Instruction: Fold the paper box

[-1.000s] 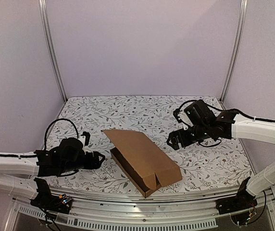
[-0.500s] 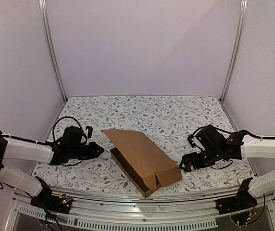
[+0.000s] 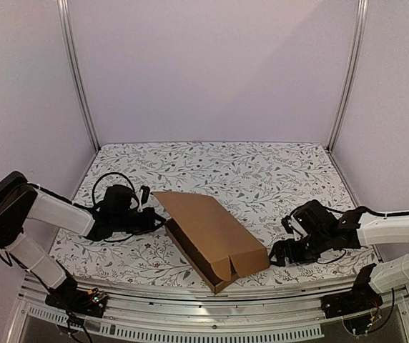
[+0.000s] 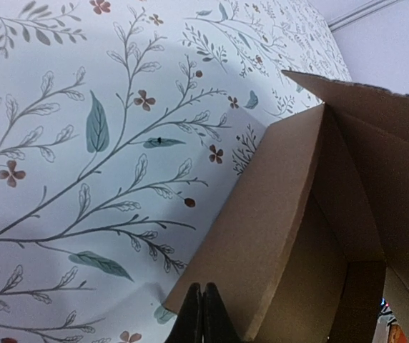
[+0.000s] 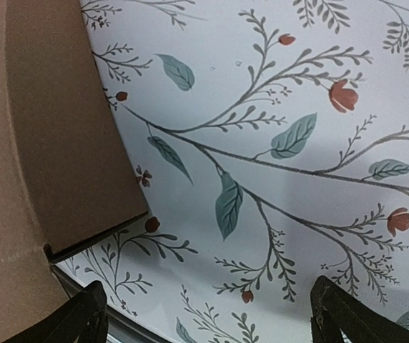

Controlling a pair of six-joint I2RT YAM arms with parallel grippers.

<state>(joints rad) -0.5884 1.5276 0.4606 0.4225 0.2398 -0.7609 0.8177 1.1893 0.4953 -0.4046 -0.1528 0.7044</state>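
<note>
both arms have come in toward the box [image 3: 215, 236] since the earlier frame: the left swung in from well left of it, closing as it came, and the right dropped from beyond its far right side to its near right corner.

the left gripper [image 3: 156, 218] is now at the box's left wall, fingers [image 4: 203, 314] pressed tight together with nothing visible between them, tips at the foot of that wall. the box lies on the table [image 3: 262, 171], a shallow brown tray with its lid [image 3: 204, 211] sloping up toward the left and not shut. the right gripper [image 3: 277, 255] sits just beside the box's right corner, fingers spread wide and holding nothing; the wrist view shows only cloth between them.

this looks like the approach before closing the lid. next, the left fingers probably need to nudge or steady the left wall while the right takes an edge, without sliding the box.
</note>
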